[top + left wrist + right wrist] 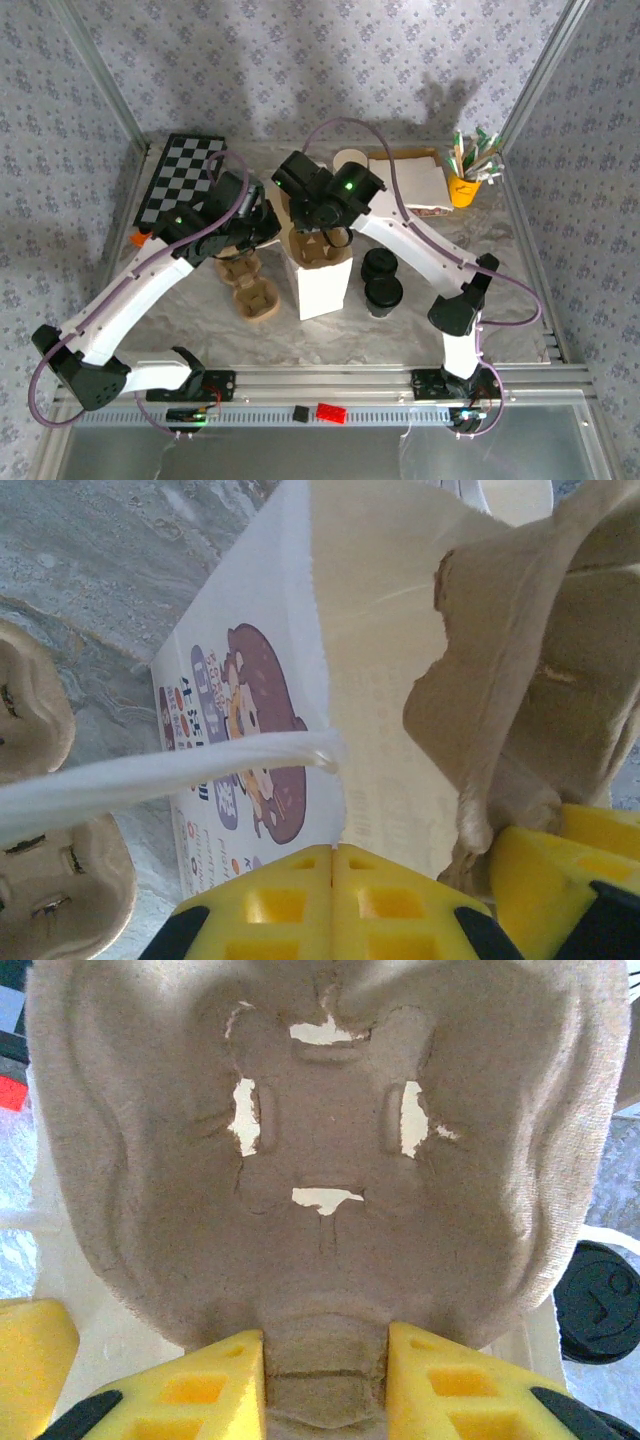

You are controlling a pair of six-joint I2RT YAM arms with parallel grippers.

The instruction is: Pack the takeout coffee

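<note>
Straddling the edge of the pulp cup carrier (pixel 320 1140) with the part-open right gripper (pixel 325 1380), over the white paper bag (pixel 322 290); pinching the bag's rim in the closed left gripper (pixel 334 900). On the marbled bench (pixel 200 330), just right of the bag: takeout coffee (pixel 383 292), upright. Floral wallpaper (pixel 300 60) around. From the left wrist, cartoon print (pixel 240 730) on the bag.

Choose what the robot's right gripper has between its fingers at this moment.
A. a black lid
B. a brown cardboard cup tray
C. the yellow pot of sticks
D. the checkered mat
B: the right gripper is still part open around an edge tab of the cardboard cup tray, which sits at the mouth of the white bag.
</note>
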